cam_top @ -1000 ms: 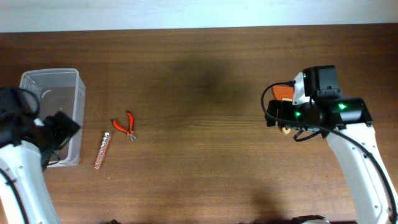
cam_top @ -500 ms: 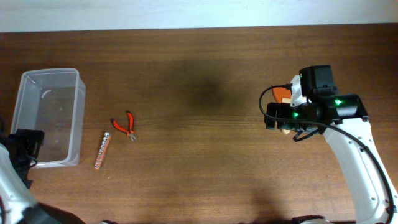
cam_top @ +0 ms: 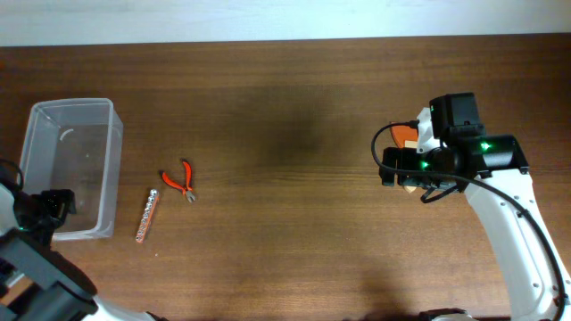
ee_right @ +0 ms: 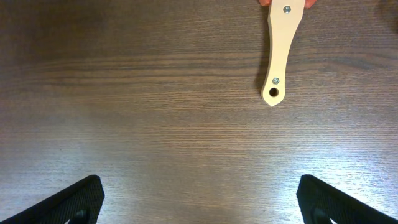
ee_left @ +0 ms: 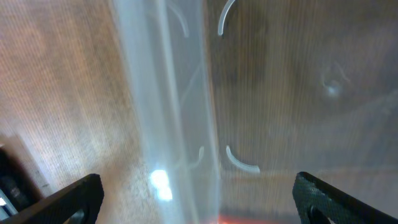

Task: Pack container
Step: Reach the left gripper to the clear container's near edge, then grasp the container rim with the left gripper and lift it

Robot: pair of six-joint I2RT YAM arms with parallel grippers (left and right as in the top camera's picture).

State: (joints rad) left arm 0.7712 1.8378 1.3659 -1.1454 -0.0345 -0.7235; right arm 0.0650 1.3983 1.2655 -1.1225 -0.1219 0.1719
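Observation:
The clear plastic container [cam_top: 71,165] stands at the table's far left and looks empty. My left gripper [cam_top: 49,207] is at its near-left corner. In the left wrist view the left gripper [ee_left: 198,208] is open, its fingertips [ee_left: 74,196] wide apart either side of the blurred container wall [ee_left: 177,93]. Red-handled pliers [cam_top: 178,181] and a thin silver-and-orange rod [cam_top: 147,214] lie just right of the container. My right gripper [cam_top: 399,171] is open and empty over the right of the table. A wooden tool handle [ee_right: 280,50] lies ahead of the right gripper [ee_right: 199,202].
The orange head of the wooden-handled tool [cam_top: 406,134] shows beside the right arm in the overhead view. Bare wooden tabletop [cam_top: 285,196] lies between the pliers and the right arm. A pale wall runs along the table's far edge.
My left arm has moved down at the container's near side. My right arm has stayed still.

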